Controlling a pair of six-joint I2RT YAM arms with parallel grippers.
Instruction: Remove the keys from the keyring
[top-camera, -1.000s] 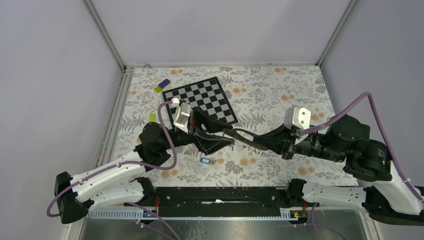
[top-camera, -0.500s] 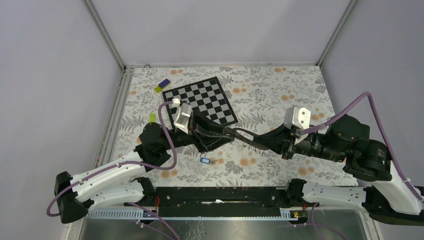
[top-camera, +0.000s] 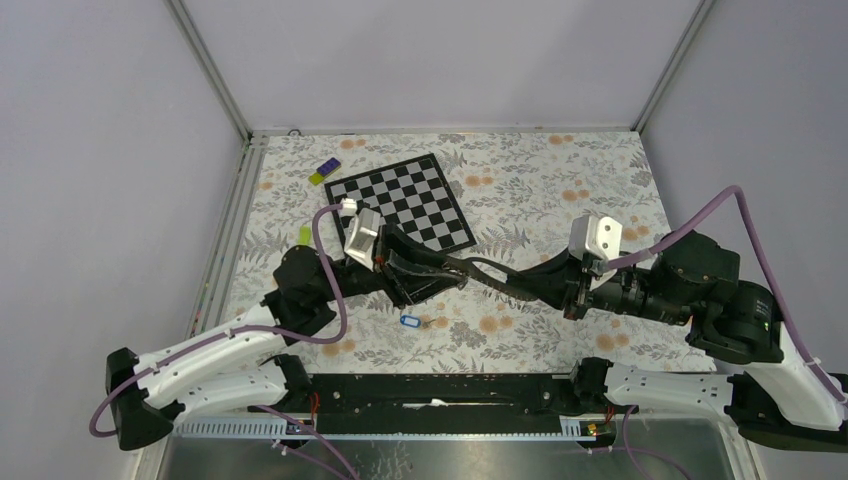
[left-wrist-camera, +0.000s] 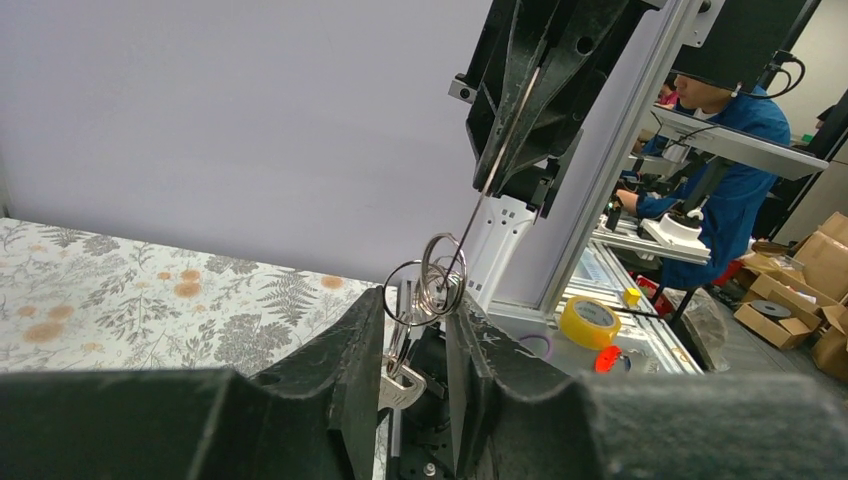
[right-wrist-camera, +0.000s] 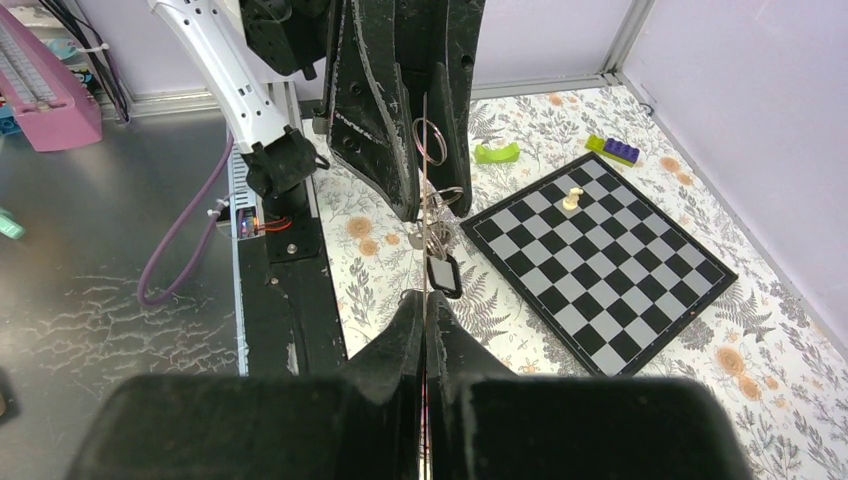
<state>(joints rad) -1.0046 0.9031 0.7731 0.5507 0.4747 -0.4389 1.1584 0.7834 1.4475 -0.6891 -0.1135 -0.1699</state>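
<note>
Floral-print table (top-camera: 560, 170) in a grey-walled cell, with a chessboard (top-camera: 400, 200) at rear left.

- **Keyring (left-wrist-camera: 438, 275):** wire loops held in mid-air over the table's near centre, between the two grippers.
- **Right gripper (right-wrist-camera: 424, 305):** pinched tight on a thin straight strand running to the loops.
- **Left gripper (left-wrist-camera: 418, 310):** fingers narrow, flanking the keys (left-wrist-camera: 400, 385) hanging below the loops. Whether they truly clamp cannot be told.
- **Change:** a second ago these fingers stood wide, and they have since drawn in.
- **Judgement:** a hold on the keys is probably being set, ready to work them off.
- **Blue tag (top-camera: 408, 321):** lies apart on the cloth.
</note>
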